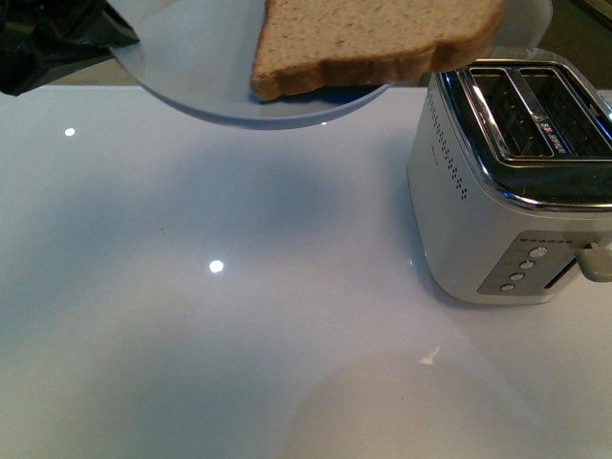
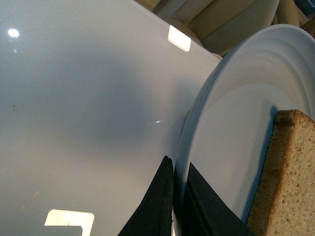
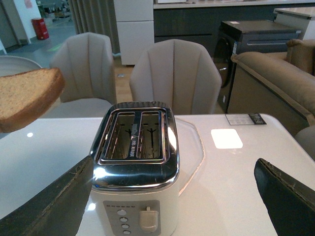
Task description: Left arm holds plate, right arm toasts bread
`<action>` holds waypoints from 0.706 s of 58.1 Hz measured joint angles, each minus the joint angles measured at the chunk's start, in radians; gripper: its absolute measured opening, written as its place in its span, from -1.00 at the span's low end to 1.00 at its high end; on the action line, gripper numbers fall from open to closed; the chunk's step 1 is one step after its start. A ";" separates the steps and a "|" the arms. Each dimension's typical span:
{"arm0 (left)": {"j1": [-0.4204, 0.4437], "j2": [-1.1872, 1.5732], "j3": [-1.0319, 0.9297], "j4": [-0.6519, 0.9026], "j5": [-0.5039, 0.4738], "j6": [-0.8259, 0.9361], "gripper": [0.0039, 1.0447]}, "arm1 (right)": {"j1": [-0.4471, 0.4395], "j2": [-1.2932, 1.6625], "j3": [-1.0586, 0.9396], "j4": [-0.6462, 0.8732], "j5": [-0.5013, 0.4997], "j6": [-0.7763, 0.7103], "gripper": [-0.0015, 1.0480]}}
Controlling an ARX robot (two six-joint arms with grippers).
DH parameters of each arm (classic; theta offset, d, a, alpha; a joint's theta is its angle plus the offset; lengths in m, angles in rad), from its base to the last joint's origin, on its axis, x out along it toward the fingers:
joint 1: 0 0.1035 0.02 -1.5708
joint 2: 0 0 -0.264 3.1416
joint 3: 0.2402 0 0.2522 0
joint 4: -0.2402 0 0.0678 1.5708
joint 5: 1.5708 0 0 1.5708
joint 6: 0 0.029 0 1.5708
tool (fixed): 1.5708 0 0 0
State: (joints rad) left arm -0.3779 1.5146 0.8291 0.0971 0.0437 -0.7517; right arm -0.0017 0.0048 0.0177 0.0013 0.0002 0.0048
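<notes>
Pinched the plate (image 1: 191, 67) in the left pincer (image 2: 177, 206), bread (image 1: 373, 38) atop, above the surface (image 1: 191, 335); held the right pincer (image 3: 170, 196) spread before the toaster (image 1: 497, 220).

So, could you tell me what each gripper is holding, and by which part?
Left gripper clamps the plate by its rim; right gripper is open, holding nothing.

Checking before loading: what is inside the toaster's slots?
In the toaster, both slots show only metal guides, no bread; their depths are hidden. The bread lies on the plate.

bright overhead light, glare spots on glossy table (image 1: 191, 316), soft shadows, sharp focus
</notes>
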 joint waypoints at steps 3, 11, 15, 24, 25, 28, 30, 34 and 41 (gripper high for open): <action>-0.007 0.000 0.000 -0.002 -0.001 -0.001 -0.95 | 0.000 0.000 0.000 0.000 0.000 0.000 0.83; -0.012 0.000 0.001 -0.005 -0.006 -0.002 -0.95 | 0.000 0.008 0.004 -0.014 -0.006 0.008 0.83; -0.011 0.000 0.001 -0.005 -0.007 -0.003 -0.95 | 0.000 0.087 0.068 -0.187 -0.028 0.088 0.83; -0.011 0.000 0.001 -0.005 0.000 -0.005 -0.95 | -0.001 0.199 0.112 -0.352 -0.055 0.238 0.83; -0.011 0.000 0.001 -0.005 0.000 -0.005 -0.95 | -0.003 0.205 0.114 -0.349 -0.063 0.249 0.83; -0.010 0.000 0.001 -0.005 -0.003 -0.006 -0.95 | -0.009 0.229 0.125 -0.327 -0.084 0.269 0.83; -0.010 0.000 0.001 -0.005 -0.003 -0.006 -0.95 | -0.014 0.256 0.135 -0.302 -0.100 0.288 0.83; -0.010 0.000 0.001 -0.005 0.001 -0.006 -0.95 | -0.029 0.336 0.161 -0.237 -0.148 0.324 0.83; -0.011 0.000 0.001 -0.005 0.004 -0.006 -0.95 | -0.021 0.515 0.219 -0.101 -0.209 0.412 0.83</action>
State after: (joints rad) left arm -0.3893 1.5146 0.8299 0.0917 0.0479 -0.7578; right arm -0.0231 0.5194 0.2371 -0.0994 -0.2092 0.4168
